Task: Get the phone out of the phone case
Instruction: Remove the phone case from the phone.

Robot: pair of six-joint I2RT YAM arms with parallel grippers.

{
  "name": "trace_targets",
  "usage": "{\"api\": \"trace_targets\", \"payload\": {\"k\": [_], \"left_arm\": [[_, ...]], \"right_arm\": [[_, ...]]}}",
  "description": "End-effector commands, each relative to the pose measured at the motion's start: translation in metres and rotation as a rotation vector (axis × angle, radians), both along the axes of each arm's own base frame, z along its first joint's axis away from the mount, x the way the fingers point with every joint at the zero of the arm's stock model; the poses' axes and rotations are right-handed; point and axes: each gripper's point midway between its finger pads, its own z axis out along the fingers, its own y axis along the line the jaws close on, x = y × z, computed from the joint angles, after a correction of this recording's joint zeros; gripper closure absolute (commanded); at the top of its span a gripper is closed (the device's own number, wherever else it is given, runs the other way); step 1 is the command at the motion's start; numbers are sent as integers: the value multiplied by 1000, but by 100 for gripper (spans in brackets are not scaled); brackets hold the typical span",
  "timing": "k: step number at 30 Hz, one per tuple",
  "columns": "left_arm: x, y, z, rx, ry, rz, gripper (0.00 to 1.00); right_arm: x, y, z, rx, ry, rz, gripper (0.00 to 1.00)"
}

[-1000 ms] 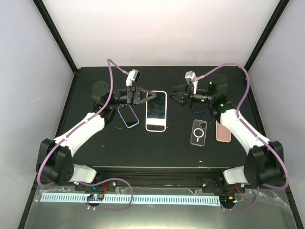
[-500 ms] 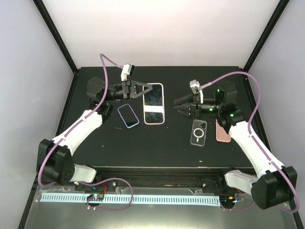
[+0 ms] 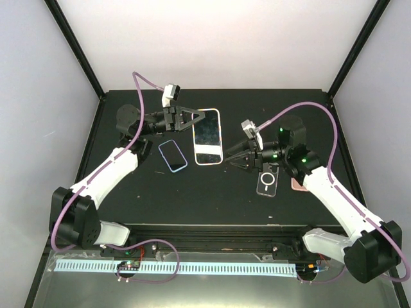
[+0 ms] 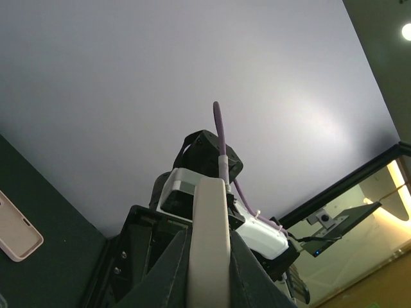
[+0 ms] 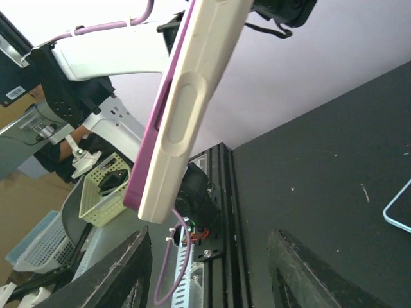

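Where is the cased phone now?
The phone is mid-table in the top view, held at its far left corner by the left gripper, between the blue case and right gripper.

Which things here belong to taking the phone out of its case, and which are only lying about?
For the job: cream-cased phone, left gripper gripping it, right gripper open beside it.
Lying about: blue-rimmed phone or case, clear MagSafe case, pink case.
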Motion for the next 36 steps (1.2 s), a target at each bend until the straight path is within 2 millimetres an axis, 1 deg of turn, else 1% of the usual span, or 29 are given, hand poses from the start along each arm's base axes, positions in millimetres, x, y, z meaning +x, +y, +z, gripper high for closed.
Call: {"api": "trace_targets", "payload": {"k": [1, 6, 9, 12, 16, 21, 25, 28, 32, 36], "left_arm": [[-4, 6, 28, -57, -73, 27, 99], [-5, 7, 26, -57, -73, 26, 98], [-5, 6, 26, -55, -72, 27, 98], [-4, 6, 25, -56, -70, 27, 98], [-5, 5, 26, -58, -65, 24, 99], [-8, 4, 25, -65, -53, 15, 98], [-12, 4, 26, -71, -52, 6, 98], [-14, 4, 27, -78, -44, -1, 98], [-15, 4, 30, -89, -33, -8, 99], [-16, 4, 30, -90, -23, -16, 99]], "right_arm": [[-6, 6, 16, 29, -39, 35, 49], [-11, 8, 26, 50, -41, 64, 49], [-15, 9, 28, 57, -40, 83, 49], [-15, 10, 29, 58, -37, 82, 49], [-8, 12, 26, 51, -34, 59, 54], [2, 16, 22, 40, -31, 30, 62], [9, 18, 19, 31, -23, 10, 67], [13, 18, 13, 18, -30, -5, 71], [24, 20, 4, -11, -41, -49, 79], [42, 22, -7, -55, -58, -108, 85]]}}
